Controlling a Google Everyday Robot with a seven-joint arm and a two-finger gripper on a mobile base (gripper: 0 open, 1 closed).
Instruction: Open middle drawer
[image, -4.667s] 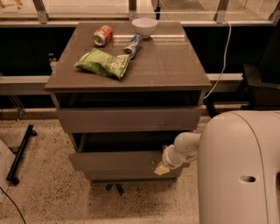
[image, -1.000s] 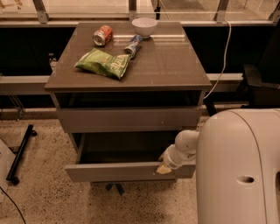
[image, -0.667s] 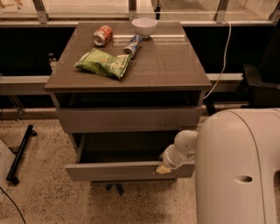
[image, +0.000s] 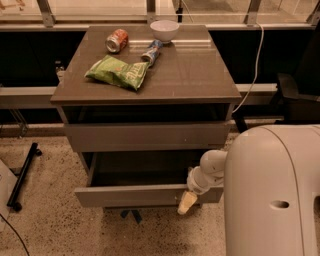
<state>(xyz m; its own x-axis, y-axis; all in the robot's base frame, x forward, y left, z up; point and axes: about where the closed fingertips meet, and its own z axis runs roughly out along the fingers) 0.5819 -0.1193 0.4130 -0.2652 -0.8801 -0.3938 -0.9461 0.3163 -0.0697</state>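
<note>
Speckled floor (image: 50, 225) runs under a grey-brown cabinet whose glossy top (image: 200, 75) carries a red soda can (image: 116, 40) lying on its side, a white bowl (image: 164, 30) at the back edge, a green chip bag (image: 117, 73) near the front left, and a small blue-and-white can (image: 151, 52) lying between bowl and bag; none of these has shifted from the earlier views. Below the top, the uppermost drawer front (image: 147, 136) sits where it was. The middle drawer (image: 130, 196) stands pulled out towards the camera, with a dark hollow open behind its flat front panel. Nearly five seconds ago that panel stood only a little proud of the cabinet, so it has come well forward since; against the views of about a second ago it has hardly moved. The gripper (image: 188, 202), a cream-coloured tip at the end of the white arm (image: 210, 167), is at the right end of that panel, against its front face, lower in the view than it was nearly five seconds ago. It is wide open. The robot's rounded white body (image: 272, 190) fills the lower right corner, and a white cable (image: 256, 60) hangs down beside the cabinet's right side
</note>
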